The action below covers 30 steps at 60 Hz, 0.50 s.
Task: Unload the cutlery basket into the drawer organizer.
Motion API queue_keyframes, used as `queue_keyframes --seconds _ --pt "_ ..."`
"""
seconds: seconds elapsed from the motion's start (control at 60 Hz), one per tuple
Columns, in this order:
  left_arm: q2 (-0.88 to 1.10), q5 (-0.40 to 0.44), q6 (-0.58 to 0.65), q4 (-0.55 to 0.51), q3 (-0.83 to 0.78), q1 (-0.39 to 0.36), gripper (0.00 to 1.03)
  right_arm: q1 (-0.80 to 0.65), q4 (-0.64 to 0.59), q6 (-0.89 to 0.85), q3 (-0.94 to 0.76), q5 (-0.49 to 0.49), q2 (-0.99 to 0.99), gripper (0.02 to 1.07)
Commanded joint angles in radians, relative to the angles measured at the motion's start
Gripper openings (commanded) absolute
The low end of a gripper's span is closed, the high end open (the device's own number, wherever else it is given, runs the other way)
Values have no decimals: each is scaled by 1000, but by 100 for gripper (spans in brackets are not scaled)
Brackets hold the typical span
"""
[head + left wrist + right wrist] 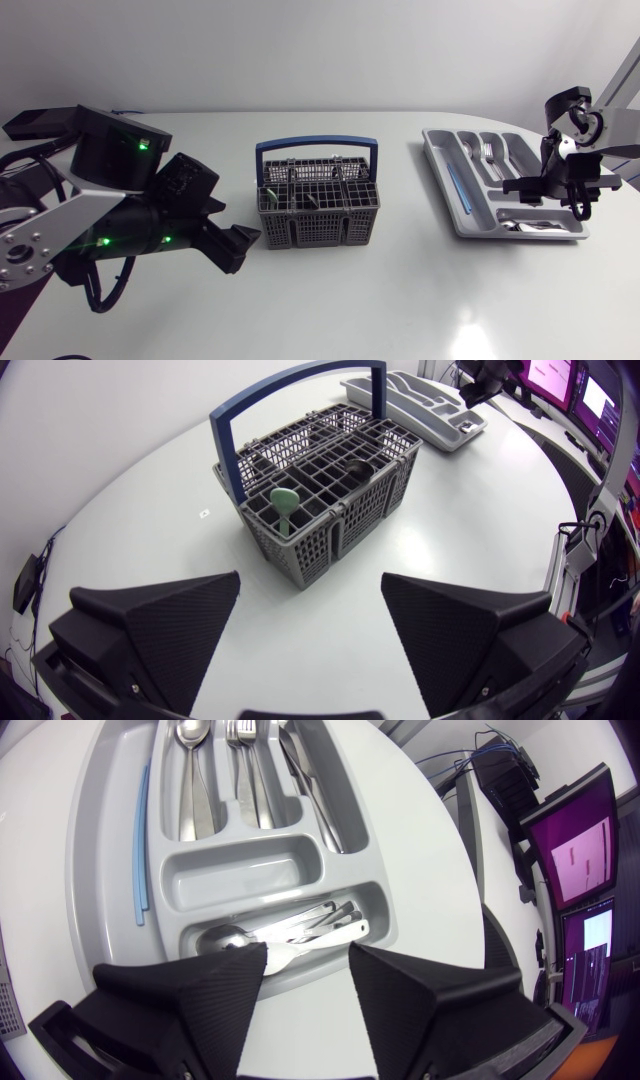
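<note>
1. The table (400,300) carries the basket (320,228) at its middle and the organizer (437,170) well apart from it, on my right.
2. The left gripper (310,590) hangs low near the basket and points at its wall. The fingers are spread wide, nothing is between them, and they are not touching it.
3. The right gripper (308,955) hovers over the organizer's end compartment. Its fingers are parted and empty, so it holds nothing.
4. The organizer is mostly filled: spoons (190,770), forks (245,760) and knives (310,780) lie in the long slots, and a blue strip (143,840) lies in the side slot. The small spoons (280,932) lie in the end compartment under the right gripper, and the crosswise slot beside them is bare.
5. The basket holds little that shows: a green piece (284,500) stands upright in a corner cell, and a dark piece (355,468) sits further in.
6. As I judge it, this is the drop-off end of a cycle, and the unloading is near its finish.
7. The next move calls for a pick from the basket, and the left gripper is nearer. It must rise, come down over the green piece clear of the blue handle (300,390), and close on the top that stands above the grid.
</note>
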Motion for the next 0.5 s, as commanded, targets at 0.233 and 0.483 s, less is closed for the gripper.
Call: queue_keyframes --seconds 0.233,0.483 --pt "6 -68 31 -7 44 -20 99 60 -29 -13 -69 -76 -113 94" --pt "34 -112 80 -4 87 -36 99 123 -86 -20 -89 -183 -215 102"
